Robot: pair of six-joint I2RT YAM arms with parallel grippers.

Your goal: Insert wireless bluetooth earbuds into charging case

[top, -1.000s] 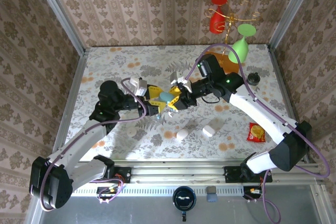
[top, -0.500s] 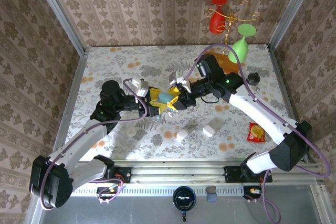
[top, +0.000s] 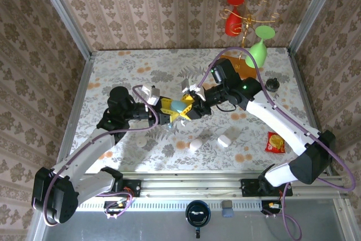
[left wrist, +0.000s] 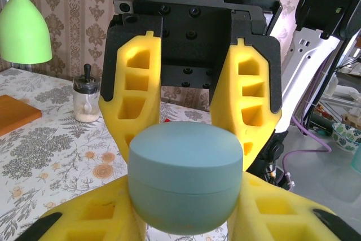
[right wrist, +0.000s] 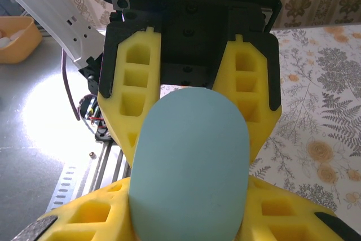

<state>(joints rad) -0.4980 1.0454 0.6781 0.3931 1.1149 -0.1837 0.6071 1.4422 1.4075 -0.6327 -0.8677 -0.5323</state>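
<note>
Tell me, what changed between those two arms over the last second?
The left gripper narrowed its jaws around the pale blue pebble-shaped plastic case, seemingly taking hold of it. The right gripper kept gripping that case from the opposite side. The two small white items lay unmoved.

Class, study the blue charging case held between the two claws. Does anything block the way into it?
Yes. The blue charging case is closed: its lid sits down on the seam, covering the inside. Nothing else visible blocks it.
</note>
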